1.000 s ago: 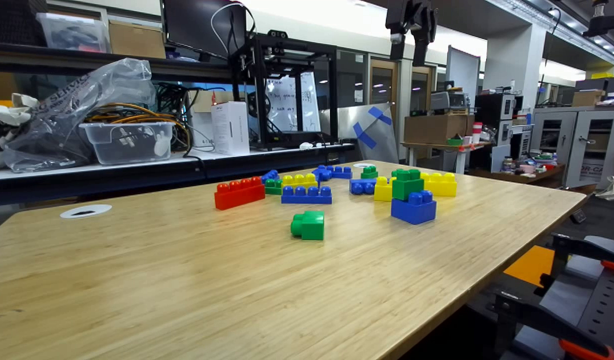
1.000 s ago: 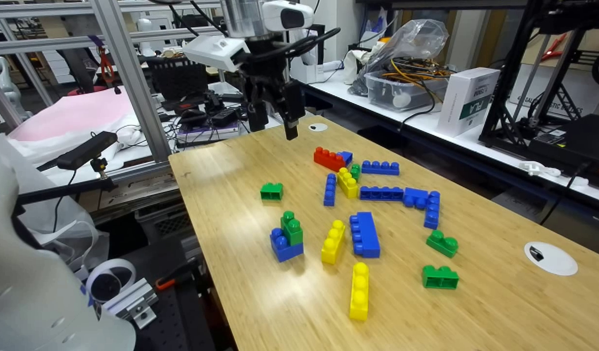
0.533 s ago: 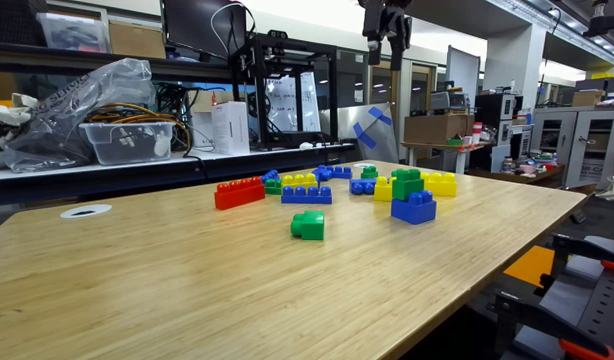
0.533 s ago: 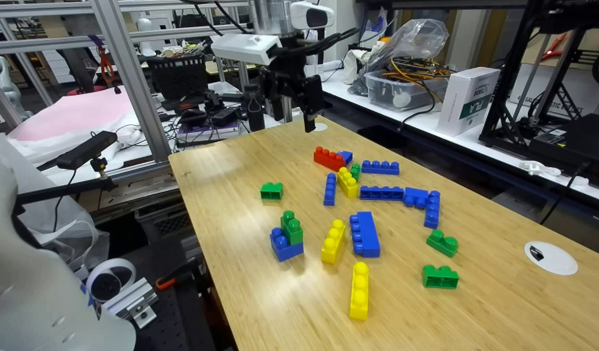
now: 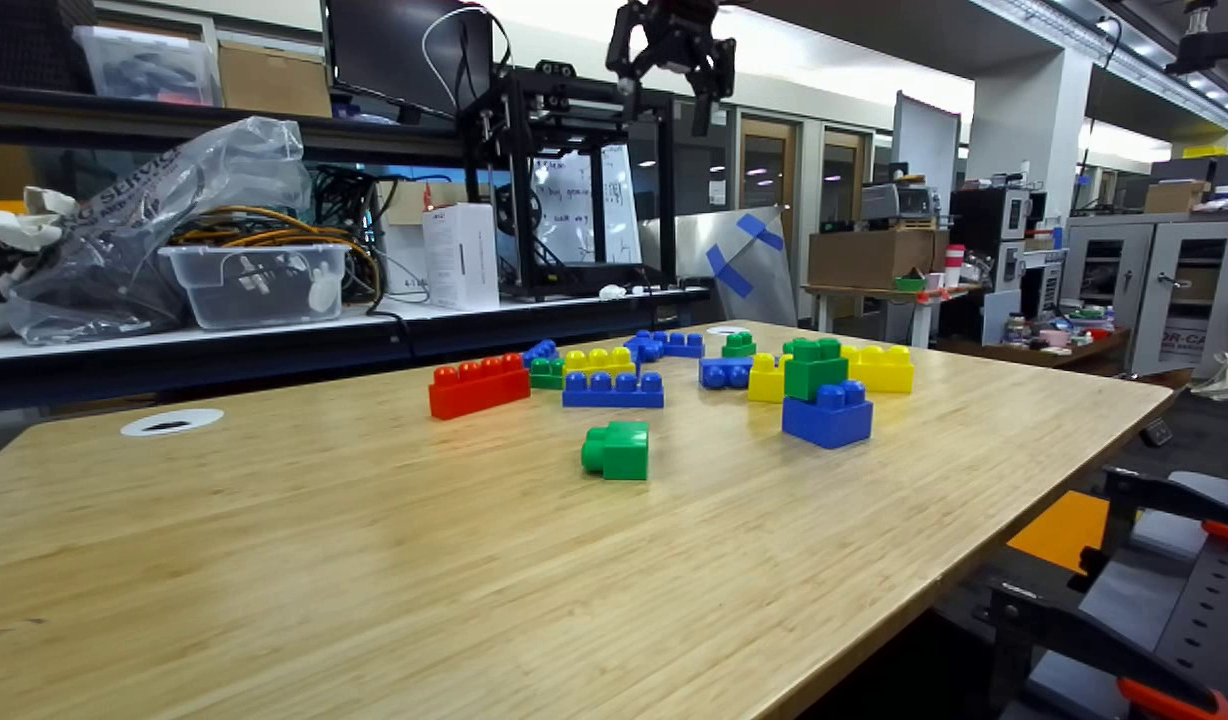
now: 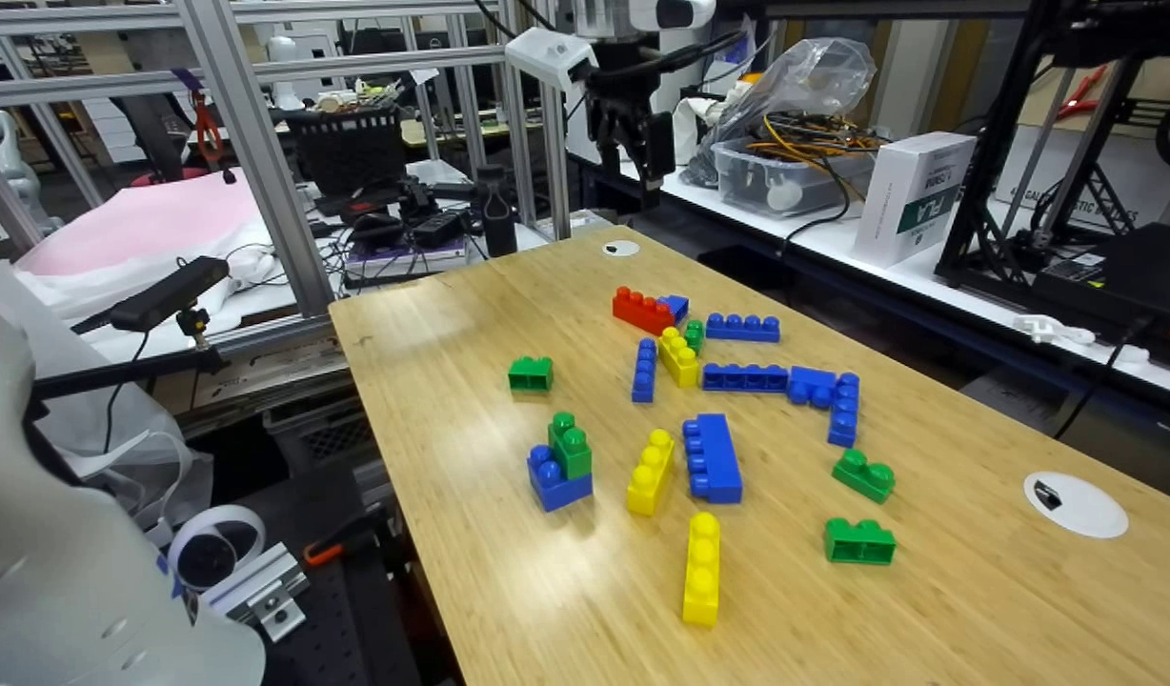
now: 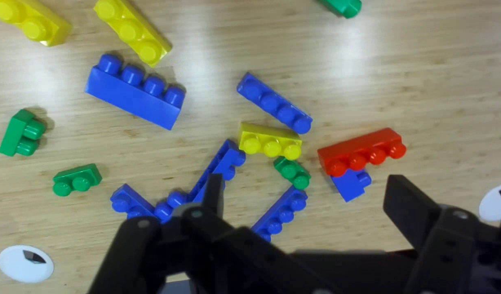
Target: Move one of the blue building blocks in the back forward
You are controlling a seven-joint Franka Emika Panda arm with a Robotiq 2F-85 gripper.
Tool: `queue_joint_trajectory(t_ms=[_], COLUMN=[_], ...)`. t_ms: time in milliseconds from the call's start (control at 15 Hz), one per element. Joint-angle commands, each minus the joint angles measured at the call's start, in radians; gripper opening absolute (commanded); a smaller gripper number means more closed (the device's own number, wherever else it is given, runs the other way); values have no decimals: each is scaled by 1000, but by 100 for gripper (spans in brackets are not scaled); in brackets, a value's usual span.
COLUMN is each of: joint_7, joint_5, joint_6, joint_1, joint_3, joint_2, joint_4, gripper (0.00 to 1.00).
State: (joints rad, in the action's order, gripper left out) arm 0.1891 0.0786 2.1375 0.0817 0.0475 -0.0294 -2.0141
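Observation:
A short blue block (image 7: pixel 349 185) lies against the red brick (image 7: pixel 362 152), which partly covers it in the wrist view. It shows behind the red brick in both exterior views (image 5: pixel 541 349) (image 6: pixel 677 307). Another short blue block (image 6: pixel 812 386) touches two other blue bricks at the back; in the wrist view my left finger partly hides it. My gripper (image 7: pixel 307 198) is open and empty, its fingers wide apart. It hangs high above the table in both exterior views (image 5: pixel 667 115) (image 6: pixel 631 173). In the wrist view the short blue block by the red brick appears between the fingertips, nearer the right one.
A long blue brick (image 7: pixel 281 212), a green brick (image 7: pixel 292 172) and a yellow brick (image 7: pixel 270 141) lie close by. A chunky blue block (image 6: pixel 714 457) and a green-on-blue stack (image 6: pixel 558 467) stand nearer the robot. A shelf with a 3D printer (image 5: pixel 574 180) borders the table.
The gripper has moved left in an exterior view, and right and away over the table's far end in an exterior view. It has also turned. The bricks have not moved.

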Motion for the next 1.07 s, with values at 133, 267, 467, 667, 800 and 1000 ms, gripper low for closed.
queue_joint_trajectory(t_ms=[133, 267, 467, 667, 800, 1000], joint_7=[297, 399, 516, 592, 631, 664], joint_5=[40, 47, 65, 74, 79, 84], joint_6=[-14, -19, -30, -23, -34, -42], joint_1=[3, 7, 6, 3, 0, -6], joint_3=[3, -11, -35, -59, -70, -77], joint_2=[219, 295, 394, 476, 521, 575], joint_4=[244, 319, 411, 472, 511, 544], gripper=[100, 100, 100, 100, 100, 100])
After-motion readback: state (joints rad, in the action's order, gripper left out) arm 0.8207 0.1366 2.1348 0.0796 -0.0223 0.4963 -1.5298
